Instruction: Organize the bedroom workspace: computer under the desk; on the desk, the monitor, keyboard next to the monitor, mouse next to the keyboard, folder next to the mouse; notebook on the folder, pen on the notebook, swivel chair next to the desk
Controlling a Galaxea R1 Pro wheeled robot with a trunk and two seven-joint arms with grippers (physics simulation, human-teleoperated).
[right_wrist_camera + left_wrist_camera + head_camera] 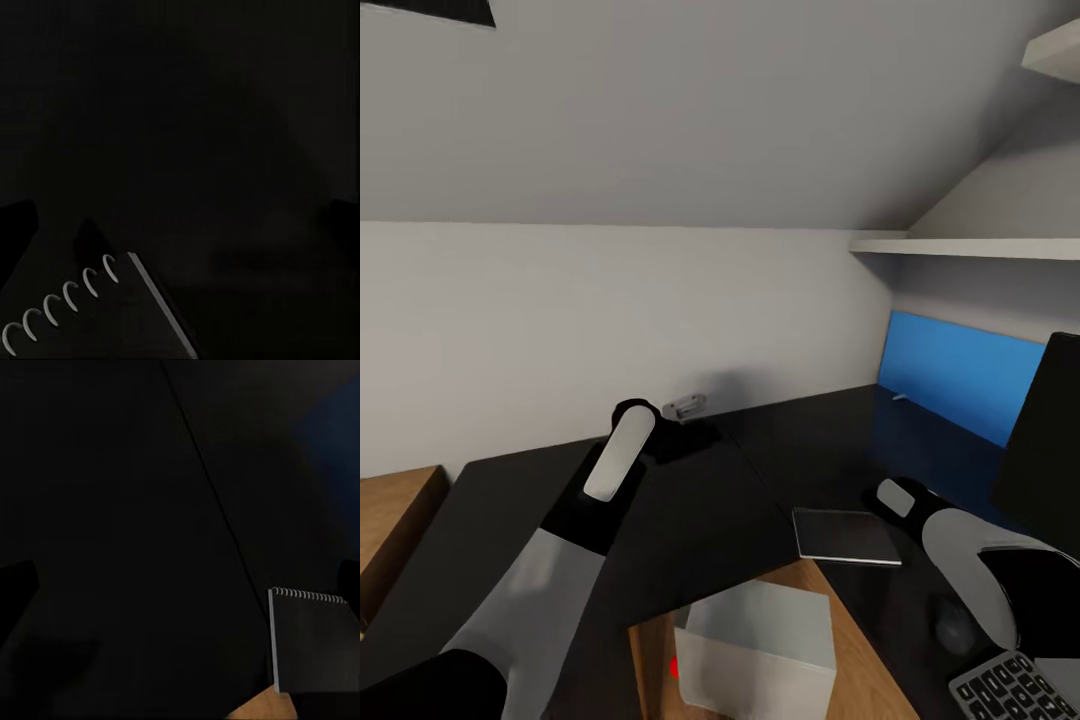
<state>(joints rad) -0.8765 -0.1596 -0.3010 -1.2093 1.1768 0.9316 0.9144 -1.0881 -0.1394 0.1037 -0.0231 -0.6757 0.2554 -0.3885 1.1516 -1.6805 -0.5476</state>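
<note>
Over the glossy black desk point(760, 480) we find the notebook point(847, 537) at its inner front edge, above the computer point(760, 650); keyboard point(1015, 690) lower right. Both our grippers' fingers stand spread, left gripper point(180, 585) and right gripper point(180, 217) pinching nothing.

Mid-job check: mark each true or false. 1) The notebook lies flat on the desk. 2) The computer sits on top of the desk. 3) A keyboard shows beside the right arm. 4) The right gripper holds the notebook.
1) True: the notebook lies flat on the desk.
2) False: the computer stands on the floor below the desktop.
3) True: the keyboard lies there.
4) False: the right gripper is beside the notebook, not holding it.
</note>
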